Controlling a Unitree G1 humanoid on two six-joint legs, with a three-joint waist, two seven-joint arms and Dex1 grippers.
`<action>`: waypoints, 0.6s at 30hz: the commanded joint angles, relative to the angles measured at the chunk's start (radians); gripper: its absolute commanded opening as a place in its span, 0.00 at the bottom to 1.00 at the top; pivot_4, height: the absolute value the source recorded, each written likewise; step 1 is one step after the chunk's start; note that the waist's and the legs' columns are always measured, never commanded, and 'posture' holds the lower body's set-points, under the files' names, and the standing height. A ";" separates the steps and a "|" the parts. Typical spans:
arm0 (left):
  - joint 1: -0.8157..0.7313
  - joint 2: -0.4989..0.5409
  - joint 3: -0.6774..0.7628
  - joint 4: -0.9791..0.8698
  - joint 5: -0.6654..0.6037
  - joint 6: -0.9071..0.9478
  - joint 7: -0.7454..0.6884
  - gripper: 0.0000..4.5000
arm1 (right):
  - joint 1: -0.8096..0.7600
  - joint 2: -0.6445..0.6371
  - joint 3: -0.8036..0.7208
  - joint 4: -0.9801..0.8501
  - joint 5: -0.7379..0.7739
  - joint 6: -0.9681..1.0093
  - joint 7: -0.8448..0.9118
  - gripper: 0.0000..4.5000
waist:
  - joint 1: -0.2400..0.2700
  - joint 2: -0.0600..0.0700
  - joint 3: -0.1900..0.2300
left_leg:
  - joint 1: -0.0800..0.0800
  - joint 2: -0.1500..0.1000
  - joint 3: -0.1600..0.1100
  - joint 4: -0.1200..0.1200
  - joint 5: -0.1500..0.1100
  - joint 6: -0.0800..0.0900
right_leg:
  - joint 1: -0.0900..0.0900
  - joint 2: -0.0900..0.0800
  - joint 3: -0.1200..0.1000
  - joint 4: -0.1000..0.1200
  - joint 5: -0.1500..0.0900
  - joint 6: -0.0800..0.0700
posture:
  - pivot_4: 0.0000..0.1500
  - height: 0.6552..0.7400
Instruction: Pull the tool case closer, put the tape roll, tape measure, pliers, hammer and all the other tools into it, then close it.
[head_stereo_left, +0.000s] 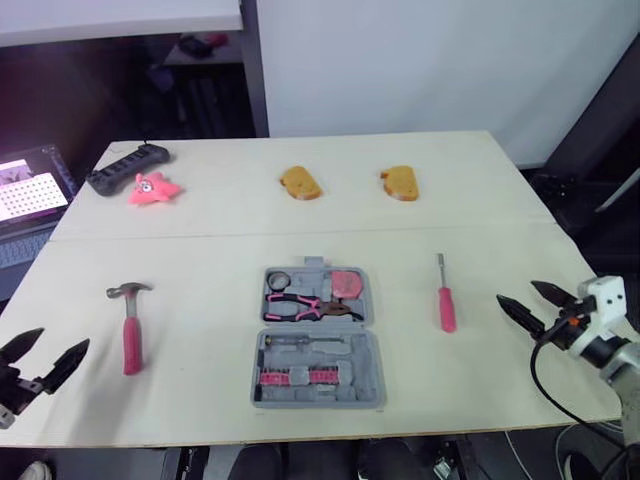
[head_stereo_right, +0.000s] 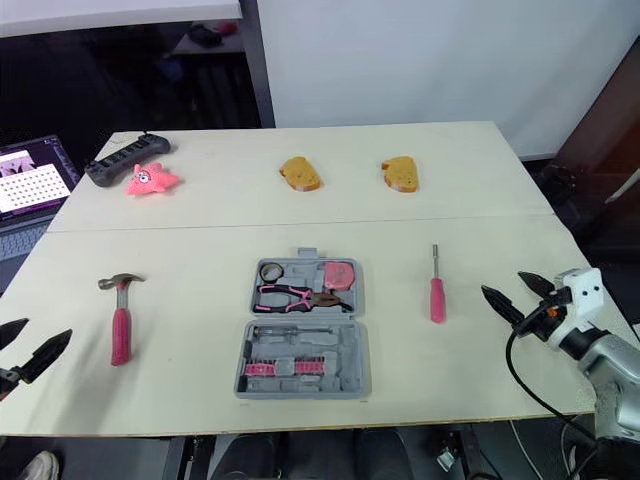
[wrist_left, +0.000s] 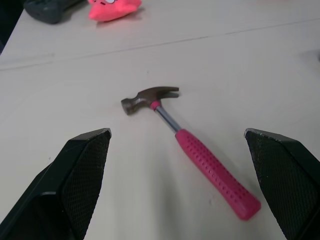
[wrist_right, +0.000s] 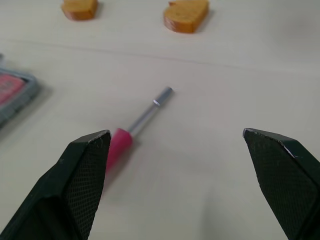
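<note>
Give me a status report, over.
Left gripper open near hammer; right gripper open near screwdriver. Case open, pliers inside. Nothing blocks either tool.

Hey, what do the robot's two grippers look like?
The left gripper and right gripper each have two black, tapered jaws with finely textured inner faces. Behind the right one sits a white boxy housing, with a black cable looping below it.

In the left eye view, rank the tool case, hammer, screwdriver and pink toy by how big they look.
1. tool case
2. hammer
3. screwdriver, only slightly shorter
4. pink toy, though it lies farther from the camera
</note>
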 joint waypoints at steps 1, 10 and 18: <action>-0.012 0.021 0.007 -0.091 -0.050 0.061 0.018 1.00 | -0.102 -0.056 0.098 -0.175 0.081 0.160 0.042 1.00 | -0.005 0.001 0.000 | 0.001 0.000 0.001 0.000 0.000 0.000 | 0.000 0.000 0.001 0.000 0.000 0.000 | 1.00 1.00; 0.058 -0.084 0.026 -0.327 -0.030 0.140 0.255 1.00 | -0.447 -0.135 0.437 -0.402 0.175 0.474 0.211 1.00 | 0.003 -0.002 0.000 | 0.000 0.001 0.001 0.000 -0.001 0.002 | -0.001 0.001 0.003 -0.001 0.000 0.000 | 1.00 1.00; 0.263 -0.278 0.058 -0.585 -0.037 0.168 0.424 1.00 | -0.732 -0.054 0.604 -0.372 0.165 0.514 0.308 1.00 | 0.004 -0.003 0.000 | -0.002 0.001 0.001 0.001 -0.001 0.002 | -0.002 0.000 0.003 -0.002 0.000 0.000 | 1.00 1.00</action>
